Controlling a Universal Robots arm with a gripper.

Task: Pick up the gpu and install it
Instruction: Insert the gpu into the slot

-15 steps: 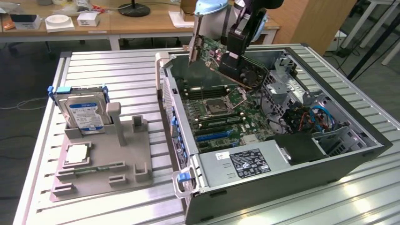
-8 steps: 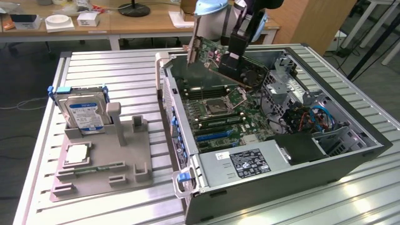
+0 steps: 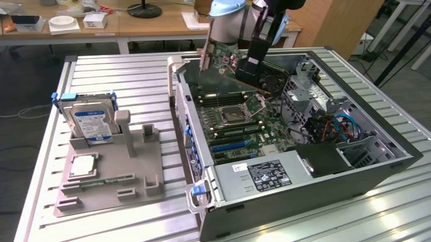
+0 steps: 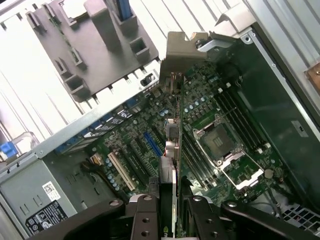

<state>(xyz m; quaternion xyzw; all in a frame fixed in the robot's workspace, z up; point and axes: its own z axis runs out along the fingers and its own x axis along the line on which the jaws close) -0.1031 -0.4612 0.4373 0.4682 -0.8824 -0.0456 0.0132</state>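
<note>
Above the open computer case [image 3: 367,174], arm [image 3: 268,22] angled down, end effector [image 3: 248,68] clamped on the tilted gpu [image 3: 222,58]

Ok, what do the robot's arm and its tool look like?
The arm is silver-grey and tubular, with a rounded light-blue cap on its joint. The tool is black, with angular linked fingers pinned by round silver bolts.
</note>
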